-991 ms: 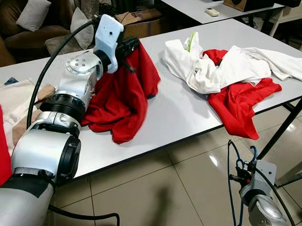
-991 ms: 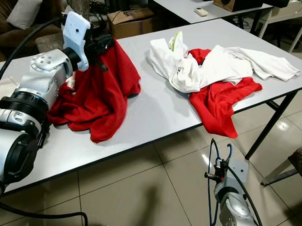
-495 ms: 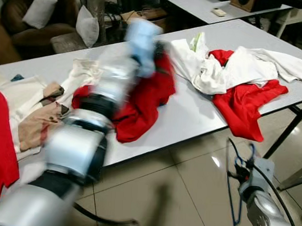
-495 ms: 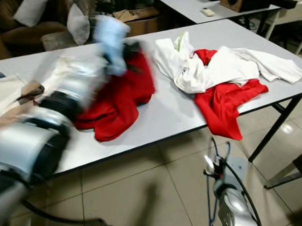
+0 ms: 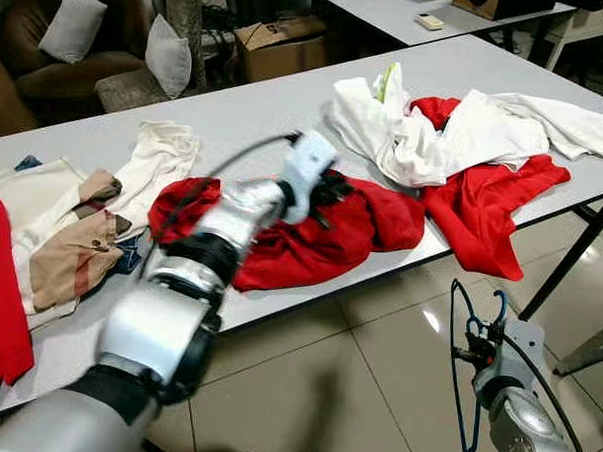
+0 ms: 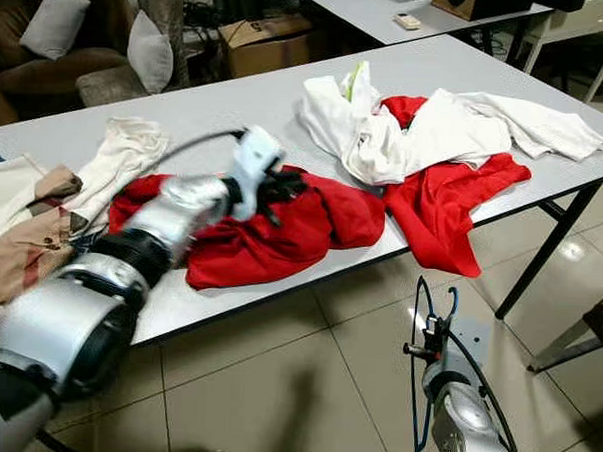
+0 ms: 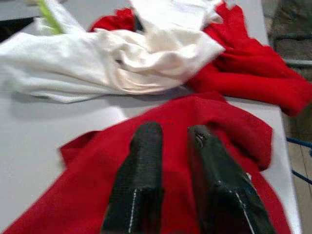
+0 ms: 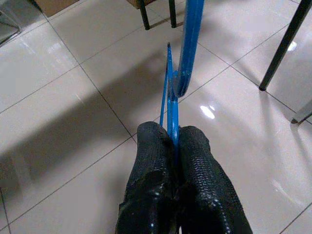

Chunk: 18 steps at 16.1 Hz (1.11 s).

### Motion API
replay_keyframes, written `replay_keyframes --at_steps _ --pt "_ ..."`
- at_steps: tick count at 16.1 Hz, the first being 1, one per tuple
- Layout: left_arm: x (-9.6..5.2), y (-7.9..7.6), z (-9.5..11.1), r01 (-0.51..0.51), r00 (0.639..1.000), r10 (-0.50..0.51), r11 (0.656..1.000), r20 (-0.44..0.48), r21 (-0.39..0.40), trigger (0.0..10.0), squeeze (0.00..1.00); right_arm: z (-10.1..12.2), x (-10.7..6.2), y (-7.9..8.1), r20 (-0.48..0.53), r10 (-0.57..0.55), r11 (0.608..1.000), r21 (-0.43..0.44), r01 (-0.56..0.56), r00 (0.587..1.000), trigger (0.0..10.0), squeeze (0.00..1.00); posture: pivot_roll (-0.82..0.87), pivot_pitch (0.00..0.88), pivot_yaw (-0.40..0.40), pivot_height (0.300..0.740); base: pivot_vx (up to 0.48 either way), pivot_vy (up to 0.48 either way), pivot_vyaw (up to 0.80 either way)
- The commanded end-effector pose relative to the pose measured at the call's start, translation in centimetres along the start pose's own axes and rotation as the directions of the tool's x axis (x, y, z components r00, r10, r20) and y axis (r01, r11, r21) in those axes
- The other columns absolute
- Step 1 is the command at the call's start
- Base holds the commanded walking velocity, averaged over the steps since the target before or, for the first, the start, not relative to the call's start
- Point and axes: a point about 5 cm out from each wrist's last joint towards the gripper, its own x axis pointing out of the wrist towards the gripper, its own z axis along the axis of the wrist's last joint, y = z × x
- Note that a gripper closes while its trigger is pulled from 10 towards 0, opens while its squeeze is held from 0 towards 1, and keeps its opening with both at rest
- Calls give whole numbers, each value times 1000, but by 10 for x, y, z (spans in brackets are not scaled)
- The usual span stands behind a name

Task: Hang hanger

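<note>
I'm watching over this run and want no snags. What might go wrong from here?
The left gripper sits on the red garment near the table edge; pulling may drag it to the floor. The right gripper pinches only the thin blue hanger wire, which may twist or slip. The white clothes lie close and could catch.

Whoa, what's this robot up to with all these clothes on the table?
It is sorting out laundry to put on a hanger. Its left gripper is down on a crumpled red shirt near the front edge of the grey table; the fingers look slightly parted above the cloth. Its right gripper, low beside the table over the tiled floor, pinches a thin blue hanger. More white and red garments lie piled further along the table.
</note>
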Motion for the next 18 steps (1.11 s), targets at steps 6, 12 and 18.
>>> replay_keyframes --at_steps 6,12,18 --pt "-95 98 -28 -558 827 543 825 -144 -96 10000 0 1 0 -1 9 1 1000 -10 -1 1000 10000 0 -127 0 134 740 0 0 0" --pt "-145 109 -73 -660 744 599 729 -297 -182 10000 0 1 2 2 6 21 1000 -22 -21 1000 10000 0 -122 0 124 740 0 0 0" --pt "-158 99 -104 -681 711 573 706 -409 -194 9020 0 0 3 3 -4 40 998 -41 -40 999 10000 0 -119 0 115 740 0 0 0"
